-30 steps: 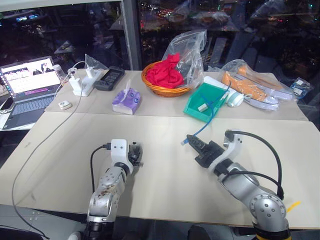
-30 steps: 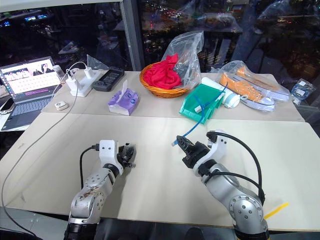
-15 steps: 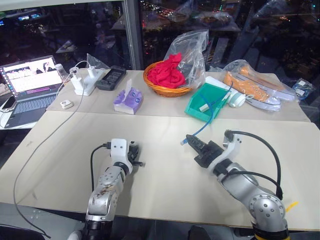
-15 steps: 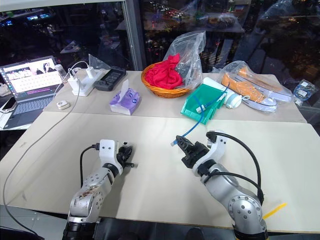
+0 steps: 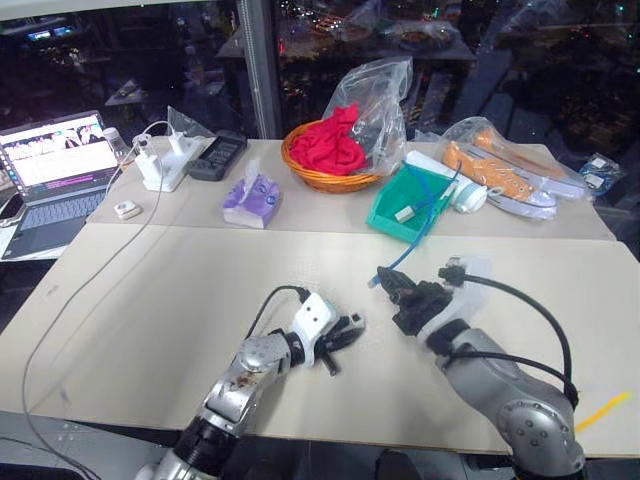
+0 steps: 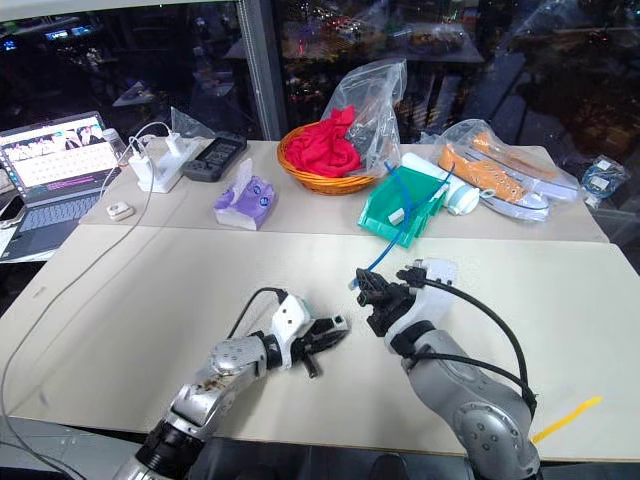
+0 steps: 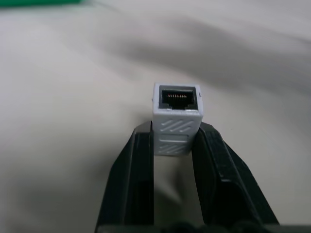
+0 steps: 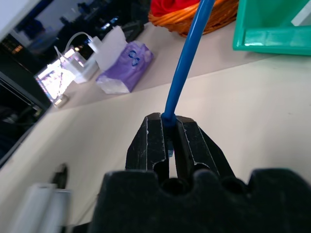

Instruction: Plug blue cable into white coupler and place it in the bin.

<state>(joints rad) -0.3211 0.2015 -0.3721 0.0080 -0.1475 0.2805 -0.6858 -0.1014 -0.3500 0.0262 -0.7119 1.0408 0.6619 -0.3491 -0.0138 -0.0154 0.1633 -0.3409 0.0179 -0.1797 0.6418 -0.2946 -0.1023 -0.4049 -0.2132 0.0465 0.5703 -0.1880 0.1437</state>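
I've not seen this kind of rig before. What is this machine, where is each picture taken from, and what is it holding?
It is a two-armed robot at a beige table. Two pictures look down from its head; the other two look along each claw from its wrist. The left claw pinches a tiny white boxy coupler, socket facing outward. The right claw is shut on a thin bright-blue cable, which runs back to a teal-green plastic bin. Farther back lie an orange wicker basket with red cloth, a purple tissue pack and an open laptop.
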